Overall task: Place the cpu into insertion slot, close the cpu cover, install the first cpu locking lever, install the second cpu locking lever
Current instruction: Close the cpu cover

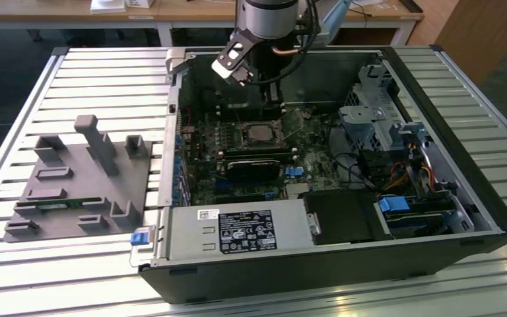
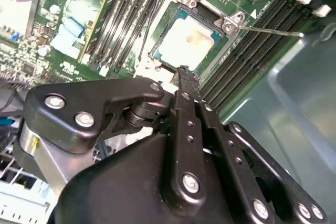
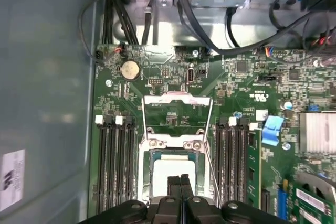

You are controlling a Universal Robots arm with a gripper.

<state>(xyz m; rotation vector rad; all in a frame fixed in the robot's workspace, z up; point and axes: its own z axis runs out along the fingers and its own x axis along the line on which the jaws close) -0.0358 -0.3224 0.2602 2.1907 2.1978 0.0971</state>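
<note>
The cpu [image 3: 169, 172] lies with its pale face up in the insertion slot [image 3: 144, 182]; in the second wrist view the cpu [image 2: 185, 41] sits inside the slot's silver rim [image 2: 157, 56]. Past the slot's hinge the cpu cover [image 3: 177, 99] stands open, a silver frame with board showing through its window. A thin locking lever [image 2: 270, 31] juts free beside the slot, also visible as a wire rod [image 3: 209, 166]. My gripper [image 3: 181, 181] hovers just over the cpu's near edge, fingers pressed together and holding nothing. In the exterior view the gripper [image 1: 271, 109] hangs inside the case above the slot [image 1: 258, 134].
Black memory slots [image 3: 113, 166] flank the socket on both sides [image 3: 233, 161]. The open computer case [image 1: 491, 211] rests on a slatted table, with a power supply [image 1: 236, 231], drive cage [image 1: 368, 125] and cables [image 1: 412, 175] inside. A grey fixture [image 1: 77, 178] sits at the exterior view's left.
</note>
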